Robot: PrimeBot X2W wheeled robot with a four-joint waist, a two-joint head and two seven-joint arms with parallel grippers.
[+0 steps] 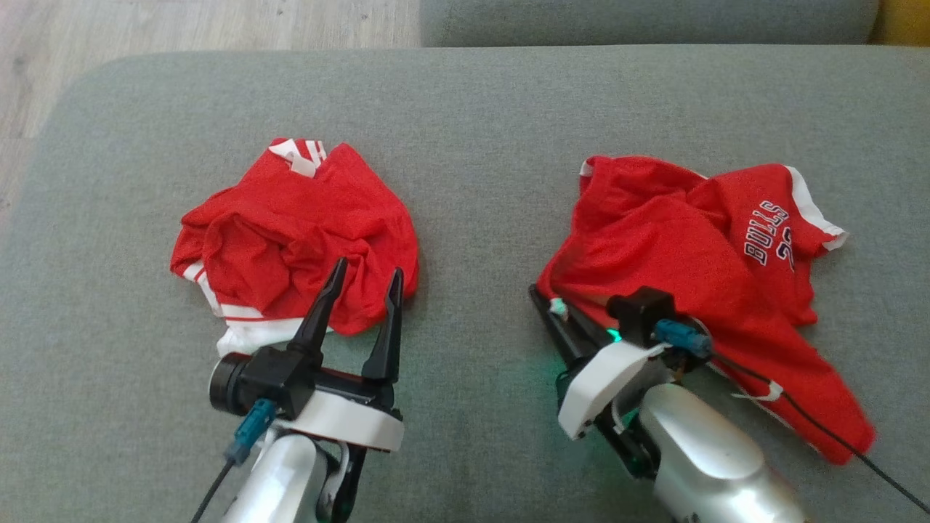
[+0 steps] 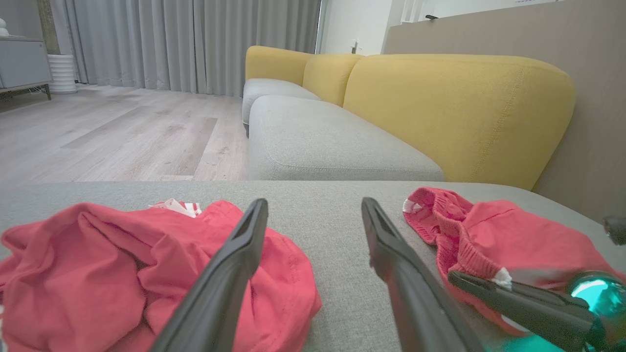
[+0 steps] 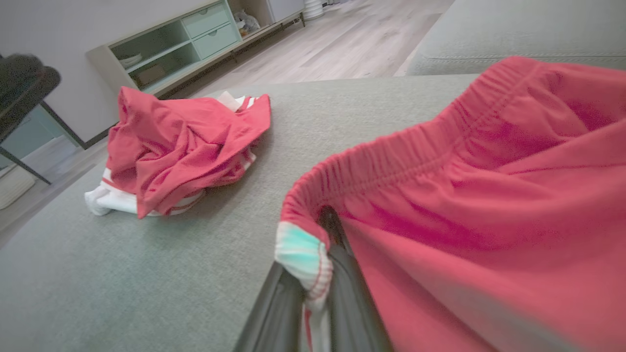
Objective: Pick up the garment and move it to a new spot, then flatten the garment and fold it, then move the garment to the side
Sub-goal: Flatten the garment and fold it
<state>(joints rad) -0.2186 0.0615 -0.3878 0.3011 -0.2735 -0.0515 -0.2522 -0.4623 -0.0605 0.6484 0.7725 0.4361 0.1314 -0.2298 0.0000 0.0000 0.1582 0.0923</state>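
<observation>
Your right gripper (image 1: 550,301) pinches a waistband corner of the shorts (image 1: 668,240), lying right on the cushion (image 1: 479,109); your left gripper (image 1: 365,274) hangs spread at the near edge of the red heap (image 1: 290,225); lift quickly and that thin hold may slip.

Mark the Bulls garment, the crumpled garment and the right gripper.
Bulls garment (image 1: 654,240), head view, red middle fabric.
crumpled garment (image 1: 290,232), head view, central folds.
right gripper (image 3: 313,254), right wrist view, between fingertips.
</observation>
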